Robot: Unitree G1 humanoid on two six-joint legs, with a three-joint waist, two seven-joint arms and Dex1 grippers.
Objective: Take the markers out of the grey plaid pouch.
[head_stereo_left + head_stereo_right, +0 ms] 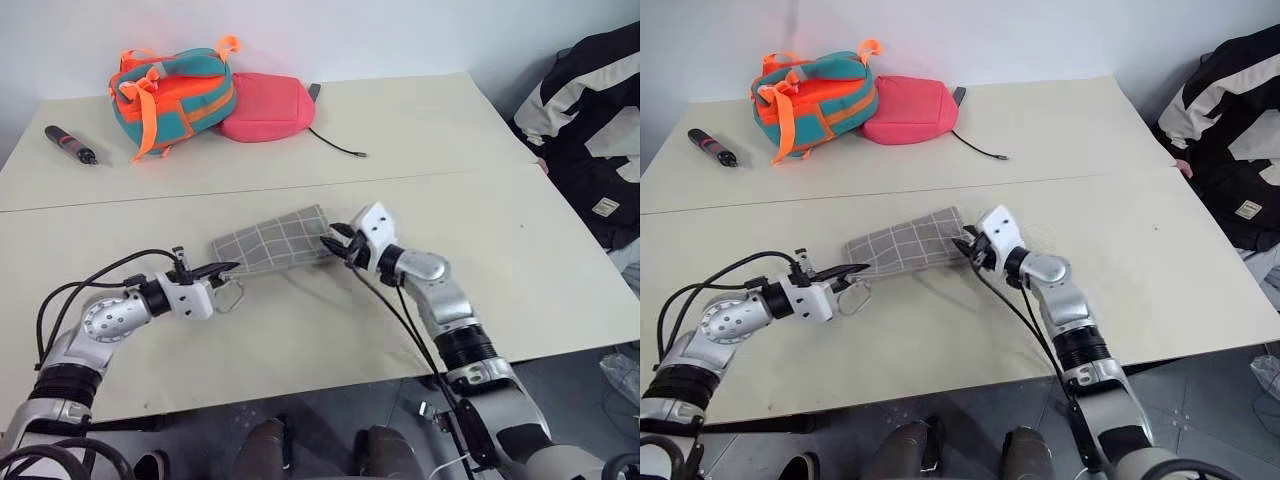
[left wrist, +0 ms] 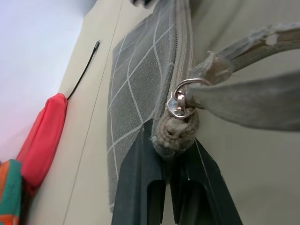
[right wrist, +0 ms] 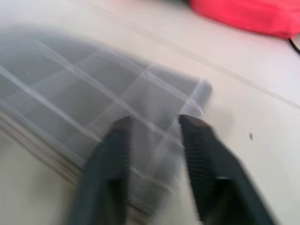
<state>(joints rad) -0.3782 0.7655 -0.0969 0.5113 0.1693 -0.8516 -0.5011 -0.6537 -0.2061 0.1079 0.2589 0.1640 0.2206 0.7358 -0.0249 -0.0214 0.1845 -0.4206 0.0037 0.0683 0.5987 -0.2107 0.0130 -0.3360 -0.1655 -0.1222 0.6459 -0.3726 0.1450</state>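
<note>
Pouch: the flat grey plaid fabric pouch [image 1: 272, 241] lies mid-worktop, long axis running from lower left up to the right, right between the two arms.
Left pincer: the left pincer [image 2: 169, 157] has its black fingers together, clamped on the pouch's near corner, just where the metal clip ring [image 2: 182, 97] and a frayed grey strap [image 2: 243, 96] join it.
Right pincer: the right pincer [image 3: 153, 123] hangs at the opposite end, fingers apart, straddling the far corner of the fabric; I can't tell if they touch it.
Markers: none on show; by my read they're inside, and the zip line along the pouch's edge looks shut in the left wrist view.
Key relation: the pouch stretches away from the left pincer towards the right one, so the right arm is the free one to work along that zipped edge while the left anchors.
Open room: bare cream worktop [image 1: 300, 340] in front of the pouch and off to the right, plenty of space to pull.
Clutter: teal-and-orange bag [image 1: 172, 92], plain pink pouch [image 1: 266, 106] and dark pen-like tool [image 1: 70, 145] sit well apart at the back.
Edges: the near worktop edge lies below both arms; the pouch is well clear of it.
</note>
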